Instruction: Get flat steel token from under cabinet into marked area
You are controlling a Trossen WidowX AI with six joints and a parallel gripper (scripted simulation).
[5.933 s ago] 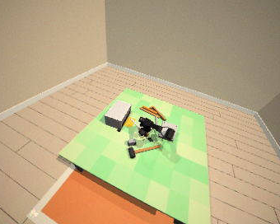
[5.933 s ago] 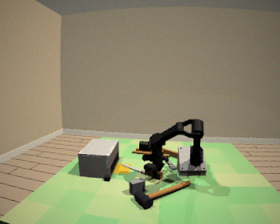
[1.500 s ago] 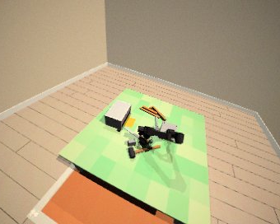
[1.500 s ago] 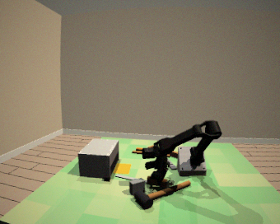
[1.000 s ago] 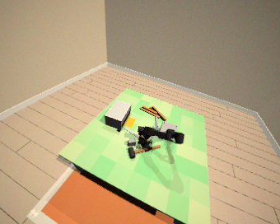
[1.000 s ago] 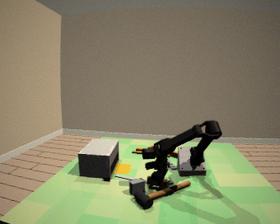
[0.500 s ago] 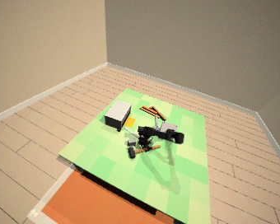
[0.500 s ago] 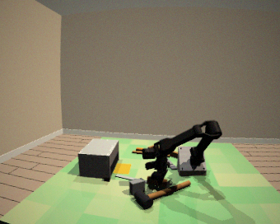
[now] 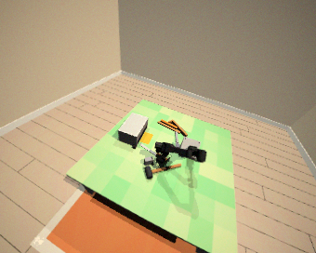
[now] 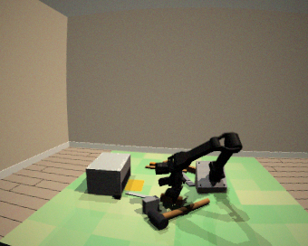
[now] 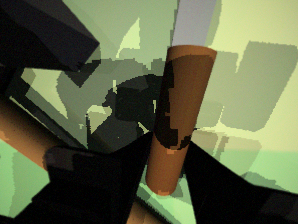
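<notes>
The grey cabinet (image 9: 134, 125) (image 10: 109, 178) stands at the left of the table, with the yellow marked area (image 9: 147, 138) (image 10: 135, 184) in front of it. I cannot see the token in any view. My gripper (image 9: 163, 161) (image 10: 172, 202) (image 11: 167, 138) is low over the table, shut on the round wooden handle (image 11: 184, 92) of a flat-bladed tool. The tool's thin grey blade (image 9: 148, 149) (image 10: 136, 194) (image 11: 194, 22) points toward the cabinet side, and its tip is near the marked area. Whether the tool touches the table is unclear.
A mallet with a wooden handle (image 9: 170, 167) (image 10: 190, 208) lies close beside the gripper. A small grey block (image 9: 149, 160) (image 10: 150, 204) is near its black head (image 9: 149, 172) (image 10: 158, 219). Orange sticks (image 9: 168, 125) (image 10: 156, 164) lie farther back. My arm's base (image 9: 190, 142) (image 10: 210, 177) is at the right.
</notes>
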